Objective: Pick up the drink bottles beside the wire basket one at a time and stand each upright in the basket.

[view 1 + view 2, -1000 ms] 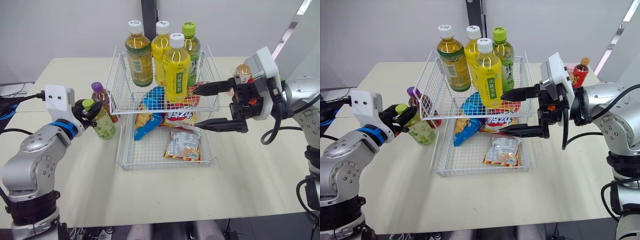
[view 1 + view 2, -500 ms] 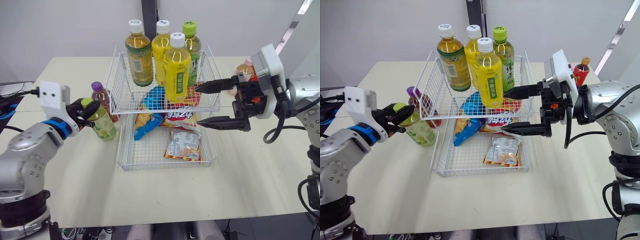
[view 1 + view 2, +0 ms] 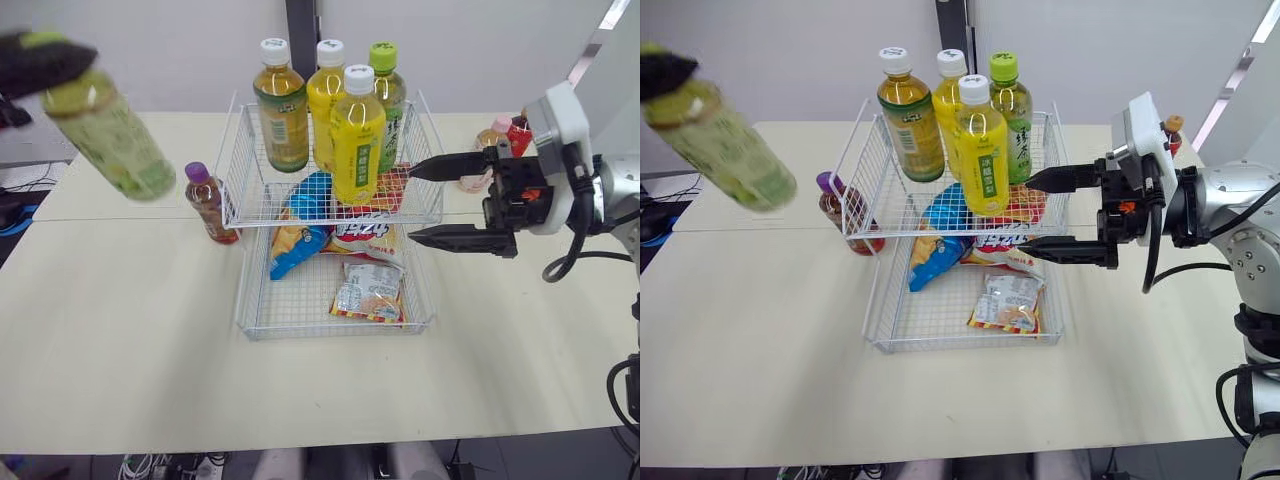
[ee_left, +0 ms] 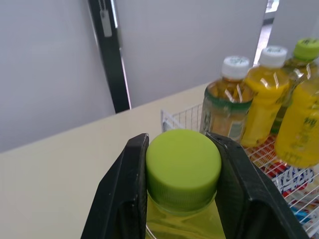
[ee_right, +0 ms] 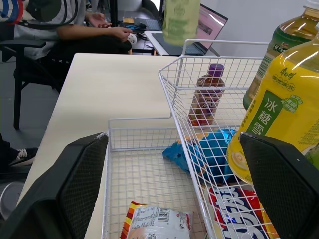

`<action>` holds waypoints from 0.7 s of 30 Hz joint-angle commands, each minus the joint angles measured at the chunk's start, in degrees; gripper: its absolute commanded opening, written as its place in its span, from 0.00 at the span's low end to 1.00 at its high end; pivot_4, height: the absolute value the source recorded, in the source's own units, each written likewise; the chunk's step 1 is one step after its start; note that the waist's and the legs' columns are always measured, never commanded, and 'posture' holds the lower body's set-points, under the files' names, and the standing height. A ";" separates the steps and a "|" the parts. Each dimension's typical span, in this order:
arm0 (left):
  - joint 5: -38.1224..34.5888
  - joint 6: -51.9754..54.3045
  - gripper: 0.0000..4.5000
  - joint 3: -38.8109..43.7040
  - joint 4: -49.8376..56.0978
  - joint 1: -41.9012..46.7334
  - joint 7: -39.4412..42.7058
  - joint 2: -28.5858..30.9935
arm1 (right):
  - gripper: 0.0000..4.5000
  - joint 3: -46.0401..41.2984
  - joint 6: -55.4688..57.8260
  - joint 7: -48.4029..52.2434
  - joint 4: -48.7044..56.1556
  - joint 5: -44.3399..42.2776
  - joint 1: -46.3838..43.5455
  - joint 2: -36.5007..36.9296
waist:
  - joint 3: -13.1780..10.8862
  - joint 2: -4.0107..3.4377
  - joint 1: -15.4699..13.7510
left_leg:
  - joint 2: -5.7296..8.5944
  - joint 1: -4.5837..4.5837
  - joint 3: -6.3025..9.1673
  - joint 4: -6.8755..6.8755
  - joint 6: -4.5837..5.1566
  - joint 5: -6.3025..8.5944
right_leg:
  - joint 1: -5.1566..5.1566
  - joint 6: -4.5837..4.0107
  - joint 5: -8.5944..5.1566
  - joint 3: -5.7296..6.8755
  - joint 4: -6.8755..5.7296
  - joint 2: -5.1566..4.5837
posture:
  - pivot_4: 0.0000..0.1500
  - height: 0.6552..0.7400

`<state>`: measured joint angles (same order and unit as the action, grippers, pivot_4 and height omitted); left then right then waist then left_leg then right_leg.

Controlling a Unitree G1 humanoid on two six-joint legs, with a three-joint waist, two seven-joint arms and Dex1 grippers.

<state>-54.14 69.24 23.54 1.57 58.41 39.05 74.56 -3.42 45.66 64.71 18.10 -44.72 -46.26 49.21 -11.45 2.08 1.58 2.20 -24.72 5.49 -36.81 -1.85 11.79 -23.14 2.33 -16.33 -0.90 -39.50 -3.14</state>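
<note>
While tight in left jaws, green-capped bottle (image 3: 105,135) aloft; right jaws wide apart near yellow "冰糖" bottle (image 5: 279,119).

The two head eyes are looking forward and down over the table (image 3: 130,340) from well back, sharing the wire basket (image 3: 300,305) with both wrist cameras, which are peering low and close, the left onto the green-capped bottle (image 4: 183,164).

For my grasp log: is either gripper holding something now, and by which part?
The left gripper holds the green-capped drink bottle by its neck, one finger on each side. The right gripper is open and holds nothing.
</note>
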 commanded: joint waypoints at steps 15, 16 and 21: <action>13.37 -6.36 0.30 -25.65 -11.21 26.11 15.12 -18.33 | 1.00 -4.16 0.88 -3.52 3.69 -2.74 1.72 1.71 | -0.04 -0.03 1.25 | -0.04 -0.08 -0.02 -0.07 0.01 -0.01 | -0.14 0.06 0.01 -0.13 -0.17 0.01 | 1.00 1.00; 14.26 -7.07 0.30 -25.88 -11.25 25.59 14.92 -19.60 | 1.00 -4.23 0.97 -3.69 3.79 -2.81 1.75 1.75 | -0.04 -0.03 1.25 | -0.04 -0.08 -0.01 -0.08 0.01 -0.01 | -0.14 0.06 0.01 -0.13 -0.18 0.01 | 1.00 1.00; 17.31 -10.25 0.30 -25.91 -11.48 22.52 14.69 -24.76 | 1.00 -4.63 1.32 -4.83 4.39 -3.04 1.97 1.94 | -0.04 -0.03 1.14 | -0.02 -0.09 0.04 -0.10 0.01 -0.01 | -0.14 0.06 0.01 -0.15 -0.16 -0.01 | 1.00 1.00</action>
<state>-37.37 61.04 -4.86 -10.52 79.38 54.05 49.67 -5.67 47.05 60.59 20.76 -46.87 -43.86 50.12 -11.49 2.05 2.72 2.18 -24.81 5.54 -36.91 -1.84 11.78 -23.28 2.38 -16.32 -1.06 -39.66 -3.16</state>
